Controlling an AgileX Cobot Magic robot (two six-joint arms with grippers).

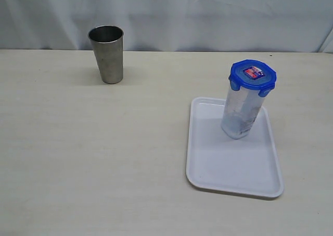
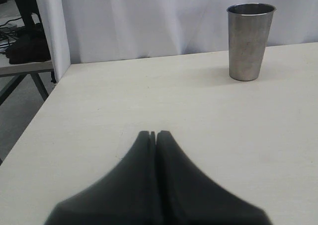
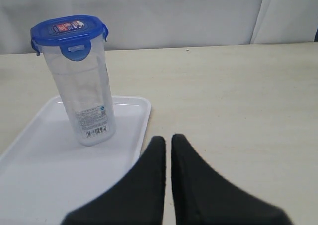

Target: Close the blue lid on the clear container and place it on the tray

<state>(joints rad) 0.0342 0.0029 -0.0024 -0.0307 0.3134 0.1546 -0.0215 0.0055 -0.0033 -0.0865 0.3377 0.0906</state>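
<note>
The clear container (image 1: 241,111) stands upright on the white tray (image 1: 229,165), near its far end, with the blue lid (image 1: 253,74) on top and its flaps down. The right wrist view shows the container (image 3: 84,96), the lid (image 3: 68,31) and the tray (image 3: 44,165) too. My right gripper (image 3: 168,139) is shut and holds nothing; it hovers beside the tray's edge, apart from the container. Shut and holding nothing as well, my left gripper (image 2: 153,134) is over bare table. Neither gripper appears in the exterior view.
A steel tumbler (image 1: 107,53) stands upright at the back left of the table, also in the left wrist view as the tumbler (image 2: 248,41). A white curtain hangs behind the table. The table's left edge (image 2: 35,115) shows, with floor beyond it.
</note>
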